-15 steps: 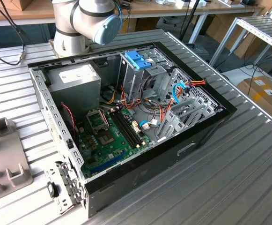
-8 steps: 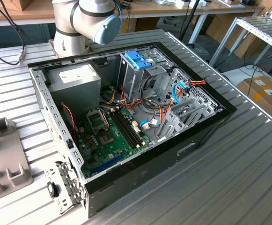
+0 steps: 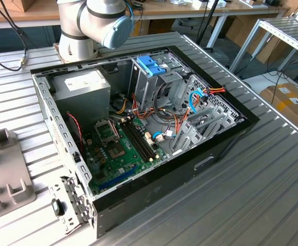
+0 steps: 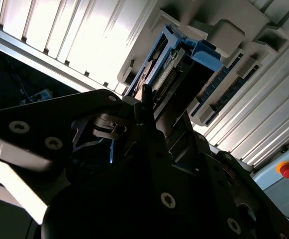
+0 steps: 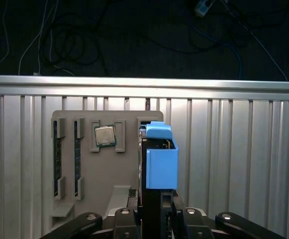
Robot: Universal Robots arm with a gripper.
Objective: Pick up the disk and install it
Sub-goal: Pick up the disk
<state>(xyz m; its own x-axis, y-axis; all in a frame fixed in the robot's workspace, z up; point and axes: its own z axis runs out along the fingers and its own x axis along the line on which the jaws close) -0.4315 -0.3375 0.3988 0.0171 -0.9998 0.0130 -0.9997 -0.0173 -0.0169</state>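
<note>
Blue-railed disk [image 5: 161,167] is held on edge above the grey holder tray [image 5: 99,174] on the ribbed tabletop [image 5: 234,164] | claw [image 5: 156,201] is clamped on its near end, holding it up | judging: worth keeping centred and square in the claw, carrying straight so the rails are not snagging.

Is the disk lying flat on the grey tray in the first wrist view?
No, the disk is held upright on its edge, with a blue side rail facing the camera, in the gripper above the grey tray.
</note>
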